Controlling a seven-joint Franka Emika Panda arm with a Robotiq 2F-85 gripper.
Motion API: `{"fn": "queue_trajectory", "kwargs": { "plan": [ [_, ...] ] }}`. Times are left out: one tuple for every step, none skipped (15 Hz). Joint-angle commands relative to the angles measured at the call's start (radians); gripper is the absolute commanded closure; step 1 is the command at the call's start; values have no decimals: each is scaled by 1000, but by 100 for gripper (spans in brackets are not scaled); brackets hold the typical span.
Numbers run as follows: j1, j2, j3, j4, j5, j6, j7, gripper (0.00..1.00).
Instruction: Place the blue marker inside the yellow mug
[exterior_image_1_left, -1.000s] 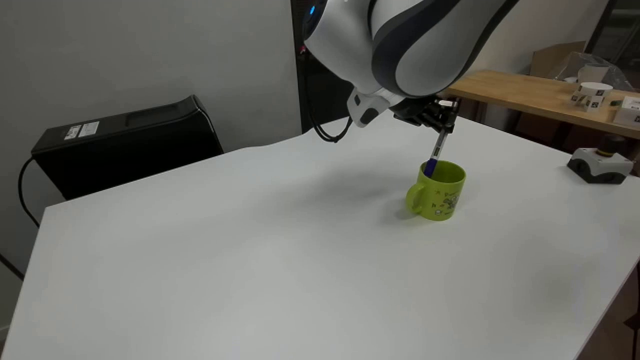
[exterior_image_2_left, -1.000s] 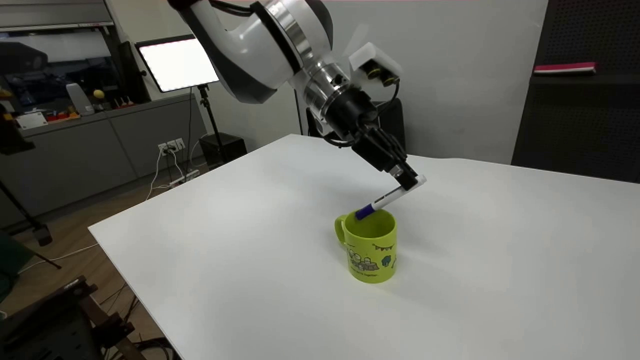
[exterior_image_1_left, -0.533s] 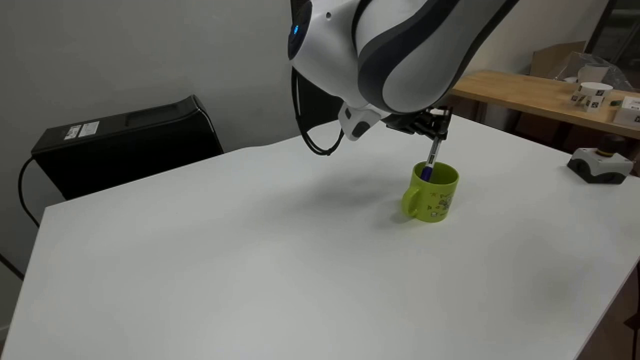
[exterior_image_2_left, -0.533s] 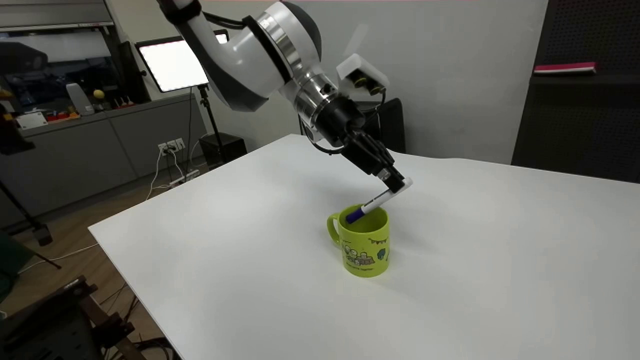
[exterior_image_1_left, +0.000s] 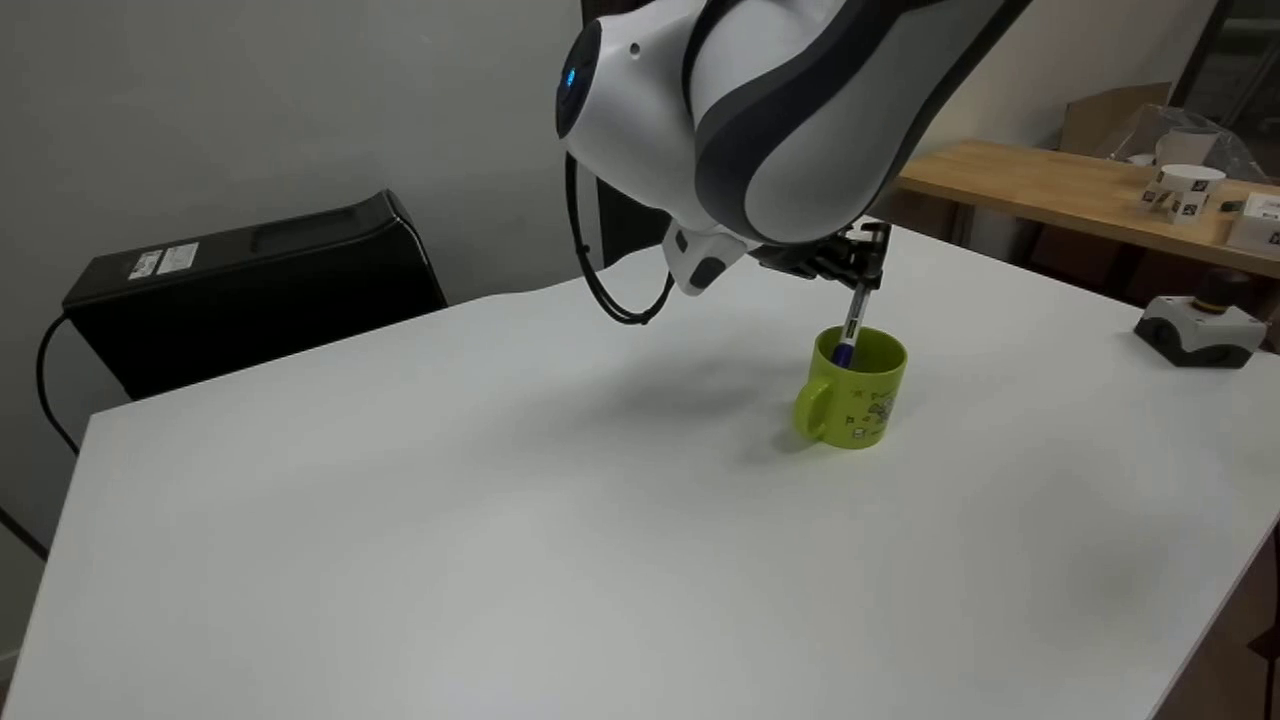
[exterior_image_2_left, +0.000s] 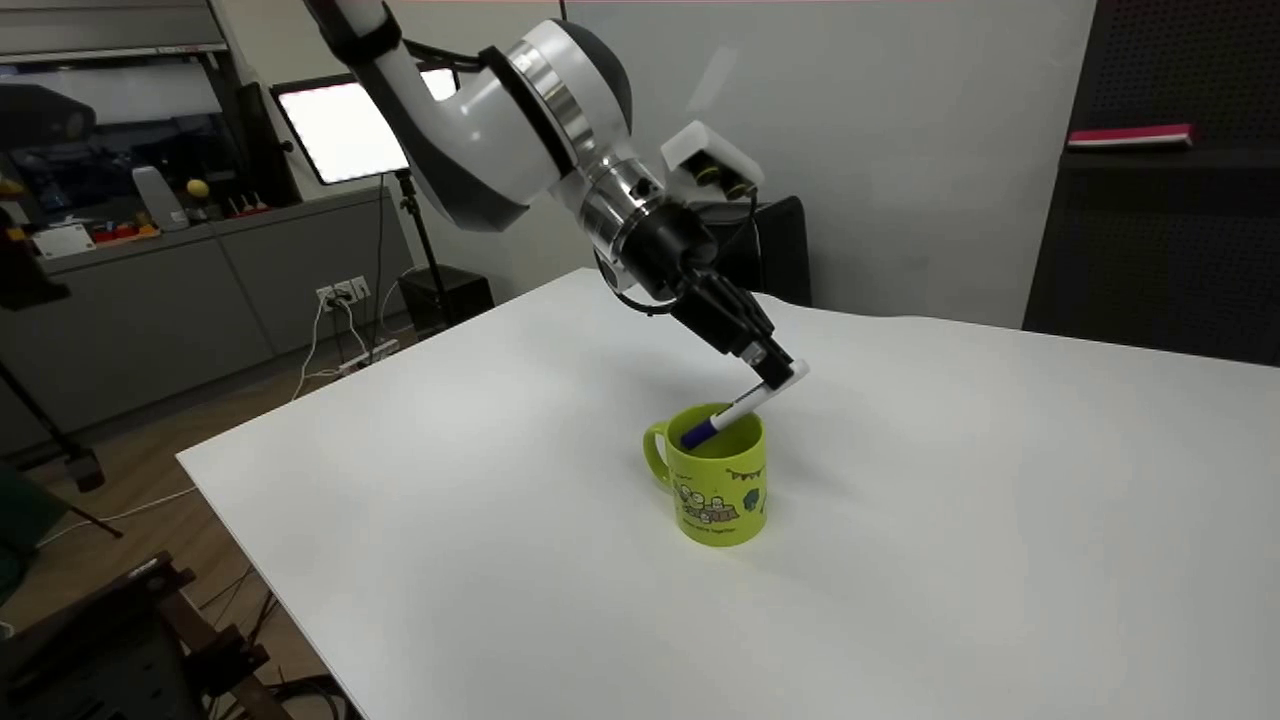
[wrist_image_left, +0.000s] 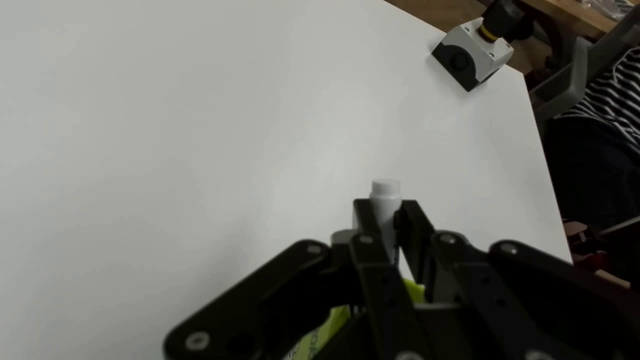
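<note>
The blue marker, a white barrel with a dark blue cap end, slants downward in both exterior views (exterior_image_1_left: 853, 318) (exterior_image_2_left: 742, 406). Its cap end is inside the mouth of the yellow mug, near the handle-side wall. The lime mug stands upright on the white table in both exterior views (exterior_image_1_left: 850, 410) (exterior_image_2_left: 716, 495). My gripper is just above the mug's rim in both exterior views (exterior_image_1_left: 868, 284) (exterior_image_2_left: 783, 374), shut on the marker's white end. In the wrist view the fingertips (wrist_image_left: 387, 202) pinch the marker (wrist_image_left: 385, 188); the mug (wrist_image_left: 322, 337) is mostly hidden behind the gripper.
A white table (exterior_image_1_left: 500, 520) spreads around the mug. A grey-and-black button box (exterior_image_1_left: 1200, 325) stands at the table's edge. A black case (exterior_image_1_left: 260, 290) stands behind the table. In the wrist view, a person in striped clothing (wrist_image_left: 607, 95) sits beyond the edge.
My gripper has moved down and sideways with the marker, leftward in both exterior views. The mug has slid across the table in the same direction. The cap end sits slightly deeper in the mug.
</note>
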Motion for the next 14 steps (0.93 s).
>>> {"fn": "queue_trajectory", "kwargs": {
  "plan": [
    [3,38,7,40,-12,-27,18,96],
    [3,44,8,43,-11,-28,18,96],
    [4,50,8,48,-10,-30,16,96],
    [5,56,9,53,-8,-32,16,57],
    [4,59,10,59,-5,-33,14,57],
    [2,63,12,64,-1,-33,11,51],
    [-1,64,15,69,6,-31,7,45],
    [-6,65,21,74,19,-30,-3,38],
    [-10,63,26,80,31,-26,-7,30],
    [-10,59,29,87,34,-22,-3,24],
    [-12,55,33,98,44,-20,-6,18],
    [-14,48,38,113,62,-23,-14,10],
    [-12,41,39,126,69,-20,-13,4],
    [-10,33,41,136,76,-15,-11,1]
  ]
}}
